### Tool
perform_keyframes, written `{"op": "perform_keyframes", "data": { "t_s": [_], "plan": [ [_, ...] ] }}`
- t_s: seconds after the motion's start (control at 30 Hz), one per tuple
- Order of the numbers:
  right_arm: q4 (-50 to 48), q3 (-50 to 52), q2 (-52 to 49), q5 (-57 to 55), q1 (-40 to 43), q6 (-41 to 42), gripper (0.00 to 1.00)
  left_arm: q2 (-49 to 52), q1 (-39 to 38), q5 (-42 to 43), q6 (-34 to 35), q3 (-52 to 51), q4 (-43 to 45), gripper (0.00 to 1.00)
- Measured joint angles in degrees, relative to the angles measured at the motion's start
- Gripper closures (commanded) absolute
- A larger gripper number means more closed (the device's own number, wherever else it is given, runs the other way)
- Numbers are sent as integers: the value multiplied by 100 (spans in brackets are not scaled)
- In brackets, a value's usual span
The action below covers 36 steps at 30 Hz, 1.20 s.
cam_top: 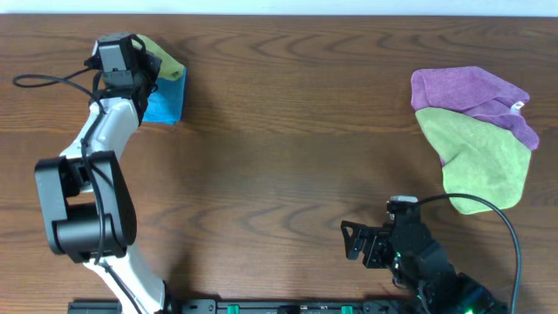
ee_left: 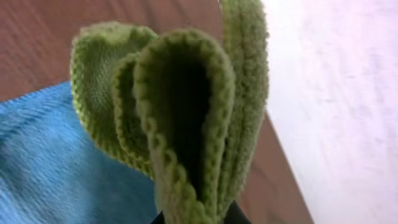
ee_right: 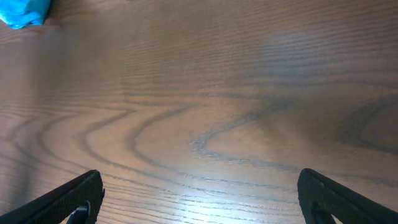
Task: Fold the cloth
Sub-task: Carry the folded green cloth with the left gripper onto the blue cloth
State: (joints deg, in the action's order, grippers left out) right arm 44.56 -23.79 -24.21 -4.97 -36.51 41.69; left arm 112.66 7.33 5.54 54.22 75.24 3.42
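Overhead, the left gripper point(cam_top: 150, 68) at the brown wooden table's point(cam_top: 279, 131) far-left corner pinches the folded, soft lime-green microfibre cloth point(cam_top: 167, 54) over a bright-blue square cloth point(cam_top: 166, 103); a matching green cloth point(cam_top: 488, 161) lies far right, partly over a purple cloth point(cam_top: 471, 87). Left wrist: looped green folds rise from the closed jaws. Right wrist: the right gripper point(ee_right: 205, 205) gapes wide, empty, above wood

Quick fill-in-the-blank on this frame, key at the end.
1. The cloth in the shut left gripper is ___.
2. The small square cloth beside it is ___.
3. The right gripper, holding nothing, is ___.
4. The underlying cloth of the two at right is ___.
Missing: green; blue; open; purple.
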Motion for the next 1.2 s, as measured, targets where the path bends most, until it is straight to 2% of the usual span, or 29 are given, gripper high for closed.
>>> {"op": "perform_keyframes", "data": {
  "t_s": [0.2, 0.3, 0.4, 0.53, 0.6, 0.8, 0.97, 1.2],
  "plan": [
    [-2, 0, 0, 0, 0, 0, 1, 72, 79, 0, -2, 2, -452, 94],
    [-2, 0, 0, 0, 0, 0, 1, 72, 87, 4, -9, 2, -719, 88],
    [-2, 0, 0, 0, 0, 0, 1, 72, 87, 28, -66, 2, -1012, 68],
    [-2, 0, 0, 0, 0, 0, 1, 72, 98, 59, -247, 2, -1419, 47],
    [0, 0, 0, 0, 0, 0, 1, 72, 129, 120, -409, 2, -1556, 33],
    [0, 0, 0, 0, 0, 0, 1, 70, 372, 385, -750, 2, -1860, 3],
    [0, 0, 0, 0, 0, 0, 1, -94, 584, 546, -990, 2, -2343, 5],
    [0, 0, 0, 0, 0, 0, 1, -863, 649, 645, -1843, 2, -3458, 5]
  ]
}}
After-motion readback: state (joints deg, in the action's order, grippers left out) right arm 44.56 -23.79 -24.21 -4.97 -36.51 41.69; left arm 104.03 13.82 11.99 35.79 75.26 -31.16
